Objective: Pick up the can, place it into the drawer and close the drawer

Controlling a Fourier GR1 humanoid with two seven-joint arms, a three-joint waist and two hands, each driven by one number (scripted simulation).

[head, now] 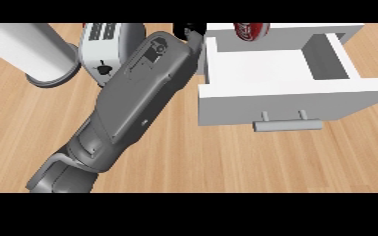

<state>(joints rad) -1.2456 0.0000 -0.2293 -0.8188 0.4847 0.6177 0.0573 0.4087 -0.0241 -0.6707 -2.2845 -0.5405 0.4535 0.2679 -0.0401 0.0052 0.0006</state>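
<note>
Clutter sits in the upper left of the frame: a white cylinder (33, 50) on a round base, and just right of it a white toaster (103, 45), both on the wooden desk (221, 160). A grey forearm (125, 105) rises diagonally from the lower left to the top centre, lying over the toaster's right side. Since it enters from the left, I judge it to be the left arm. Only a small black piece of its robot hand (189, 30) shows at the top edge, just left of the drawer; whether its fingers are spread, pressed together or pinching anything cannot be told. No other robot hand is in view.

Right of the arm, the white drawer (280, 100) stands pulled out, its handle (288, 125) toward the lower frame. The red can (251, 31) is at the top edge, at the drawer's back wall, partly cut off; I cannot tell if it is inside the drawer or behind it.

Risks, as I judge them: the forearm passes close over the toaster, so a sideways swing could shove it or the cylinder. The robot hand works almost out of sight, so a release could land the can on the drawer's rim or behind it. Closing with the can upright at the back could jam or tip it.
</note>
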